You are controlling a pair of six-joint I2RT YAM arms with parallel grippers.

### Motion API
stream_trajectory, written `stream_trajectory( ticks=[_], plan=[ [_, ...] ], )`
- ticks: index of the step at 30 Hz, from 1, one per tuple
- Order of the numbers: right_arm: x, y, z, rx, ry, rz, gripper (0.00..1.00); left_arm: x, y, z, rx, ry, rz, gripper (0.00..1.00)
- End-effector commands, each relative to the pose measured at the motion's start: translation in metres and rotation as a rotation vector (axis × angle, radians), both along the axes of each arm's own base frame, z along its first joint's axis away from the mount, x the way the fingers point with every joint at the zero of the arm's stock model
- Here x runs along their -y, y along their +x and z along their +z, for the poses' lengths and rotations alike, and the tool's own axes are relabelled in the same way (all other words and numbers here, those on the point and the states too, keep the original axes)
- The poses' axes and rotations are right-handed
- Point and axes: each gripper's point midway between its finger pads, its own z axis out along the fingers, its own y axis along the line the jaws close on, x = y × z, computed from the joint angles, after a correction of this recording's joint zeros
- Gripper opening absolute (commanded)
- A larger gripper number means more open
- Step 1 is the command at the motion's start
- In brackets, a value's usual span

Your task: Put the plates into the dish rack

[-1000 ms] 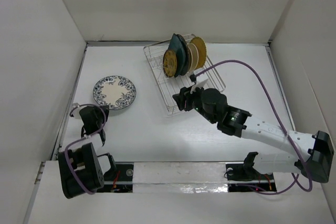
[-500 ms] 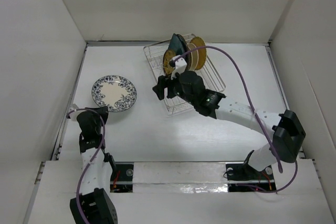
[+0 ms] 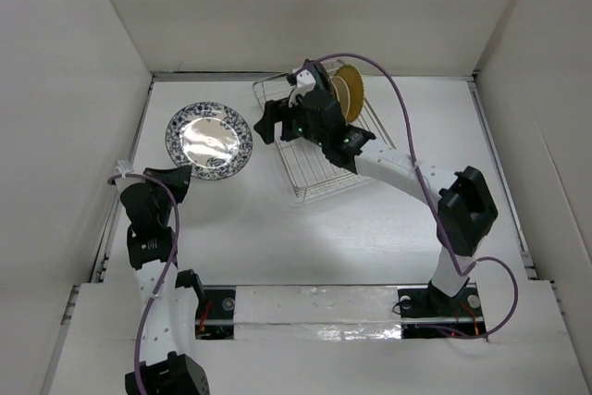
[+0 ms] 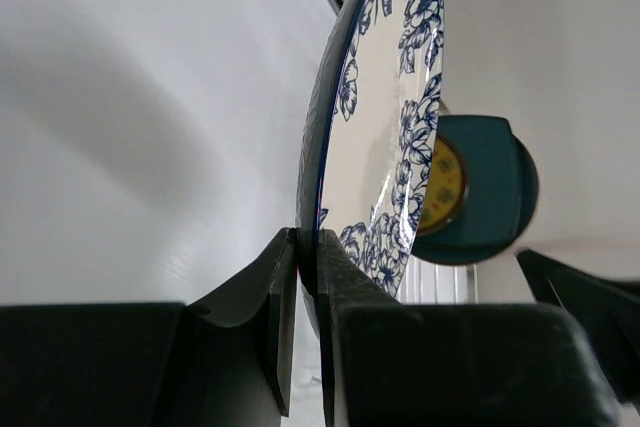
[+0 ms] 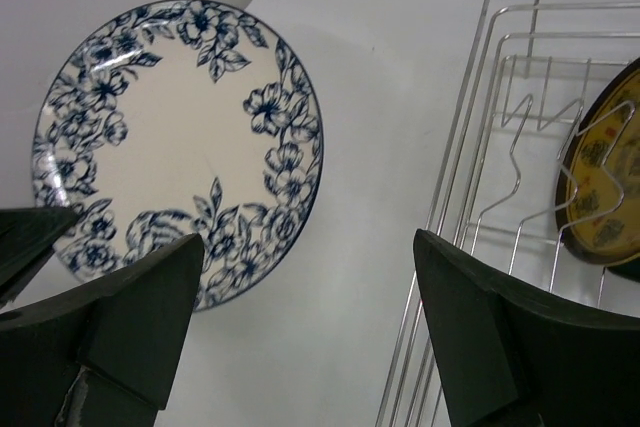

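My left gripper (image 3: 180,173) is shut on the near rim of the blue-white floral plate (image 3: 209,141) and holds it off the table, tilted up. The left wrist view shows the plate (image 4: 385,147) edge-on, its rim pinched between the jaws of my left gripper (image 4: 308,247). My right gripper (image 3: 276,117) is open and empty above the left edge of the dish rack (image 3: 319,168). In the right wrist view, my right gripper (image 5: 310,317) is spread between the floral plate (image 5: 170,137) and the rack wires (image 5: 480,177). A yellow patterned plate (image 3: 350,92) stands in the rack with others, partly hidden by the right arm.
A dark teal plate with a yellow one in front (image 4: 480,187) stands in the rack's far end. White walls enclose the table on the left, back and right. The right arm stretches diagonally across the rack from the near right.
My left gripper has lifted the floral plate off the table and tilted it up. My right arm has swung back and left, from the rack's near end to its left edge.
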Motion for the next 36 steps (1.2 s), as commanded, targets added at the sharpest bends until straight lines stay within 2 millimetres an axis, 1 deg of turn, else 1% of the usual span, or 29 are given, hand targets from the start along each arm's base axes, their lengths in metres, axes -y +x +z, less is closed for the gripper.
stream_trajectory(
  ticks=[1, 2, 3, 4, 6, 9, 11, 12, 14, 15, 16, 17, 18, 19, 20, 22, 23, 24, 25, 26, 28, 29, 30, 31, 32, 33, 34, 35, 36],
  plan=[
    [-0.009, 0.016, 0.031, 0.025, 0.065, 0.050, 0.92, 0.027, 0.000, 0.108, 0.322, 0.032, -0.139, 0.00],
    [-0.016, 0.017, 0.020, 0.004, 0.054, 0.070, 0.93, 0.029, -0.001, 0.111, 0.328, 0.033, -0.150, 0.00],
    [-0.015, 0.022, 0.018, -0.005, 0.049, 0.068, 0.93, 0.033, -0.002, 0.113, 0.333, 0.034, -0.173, 0.00],
    [-0.018, 0.023, 0.021, -0.009, 0.047, 0.077, 0.94, 0.037, -0.003, 0.120, 0.351, 0.038, -0.193, 0.00],
    [-0.021, 0.027, 0.013, -0.018, 0.034, 0.076, 0.94, 0.046, -0.005, 0.124, 0.357, 0.044, -0.246, 0.00],
    [-0.025, 0.026, 0.008, -0.030, 0.035, 0.093, 0.94, 0.055, -0.009, 0.132, 0.375, 0.055, -0.298, 0.00],
    [-0.023, 0.029, 0.007, -0.032, 0.042, 0.093, 0.93, 0.058, -0.011, 0.138, 0.389, 0.068, -0.316, 0.00],
    [-0.023, 0.028, 0.005, -0.040, 0.042, 0.095, 0.93, 0.060, -0.013, 0.140, 0.395, 0.070, -0.333, 0.00],
    [-0.025, 0.022, 0.008, -0.040, 0.065, 0.124, 0.91, 0.064, -0.016, 0.146, 0.411, 0.077, -0.352, 0.00],
    [-0.022, 0.022, 0.001, -0.059, 0.072, 0.131, 0.90, 0.066, -0.017, 0.147, 0.416, 0.074, -0.369, 0.00],
    [-0.021, 0.021, 0.009, -0.042, 0.103, 0.146, 0.89, 0.068, -0.017, 0.148, 0.423, 0.074, -0.379, 0.00],
    [-0.024, 0.013, 0.011, -0.050, 0.126, 0.192, 0.85, 0.069, -0.017, 0.149, 0.426, 0.075, -0.389, 0.00],
    [-0.022, 0.011, 0.011, -0.066, 0.156, 0.204, 0.81, 0.071, -0.018, 0.149, 0.426, 0.073, -0.400, 0.00],
    [-0.017, 0.012, 0.007, -0.064, 0.181, 0.219, 0.77, 0.071, -0.018, 0.148, 0.427, 0.073, -0.405, 0.00],
    [-0.021, 0.000, 0.010, -0.078, 0.208, 0.280, 0.71, 0.072, -0.018, 0.149, 0.432, 0.078, -0.411, 0.00],
    [-0.016, 0.000, 0.009, -0.090, 0.258, 0.310, 0.66, 0.073, -0.018, 0.148, 0.430, 0.075, -0.418, 0.00],
    [-0.020, -0.008, 0.005, -0.108, 0.264, 0.359, 0.64, 0.073, -0.019, 0.149, 0.437, 0.077, -0.419, 0.00],
    [-0.021, -0.010, 0.003, -0.122, 0.270, 0.371, 0.63, 0.074, -0.020, 0.149, 0.438, 0.078, -0.426, 0.00],
    [-0.019, -0.008, 0.005, -0.112, 0.283, 0.376, 0.61, 0.074, -0.020, 0.150, 0.439, 0.079, -0.426, 0.00],
    [-0.019, -0.013, 0.001, -0.123, 0.288, 0.395, 0.54, 0.075, -0.020, 0.150, 0.440, 0.083, -0.429, 0.00],
    [-0.021, -0.020, 0.009, -0.113, 0.329, 0.432, 0.48, 0.076, -0.020, 0.149, 0.434, 0.087, -0.441, 0.00],
    [-0.019, -0.023, 0.009, -0.134, 0.346, 0.463, 0.38, 0.076, -0.020, 0.149, 0.432, 0.092, -0.443, 0.00],
    [-0.020, -0.027, 0.013, -0.131, 0.361, 0.483, 0.31, 0.077, -0.020, 0.150, 0.433, 0.096, -0.449, 0.00],
    [-0.020, -0.030, 0.020, -0.112, 0.384, 0.502, 0.27, 0.077, -0.021, 0.151, 0.436, 0.100, -0.450, 0.00],
    [-0.020, -0.035, 0.023, -0.108, 0.396, 0.525, 0.18, 0.077, -0.020, 0.150, 0.433, 0.103, -0.452, 0.00],
    [-0.016, -0.035, 0.024, -0.113, 0.408, 0.527, 0.13, 0.077, -0.020, 0.149, 0.431, 0.111, -0.452, 0.00],
    [-0.014, -0.039, 0.035, -0.081, 0.425, 0.542, 0.09, 0.077, -0.019, 0.150, 0.428, 0.117, -0.452, 0.00],
    [-0.012, -0.042, 0.039, -0.070, 0.431, 0.548, 0.03, 0.076, -0.018, 0.147, 0.414, 0.118, -0.455, 0.00],
    [-0.011, -0.044, 0.043, -0.058, 0.435, 0.549, 0.00, 0.077, -0.017, 0.145, 0.410, 0.131, -0.463, 0.00]
  ],
)
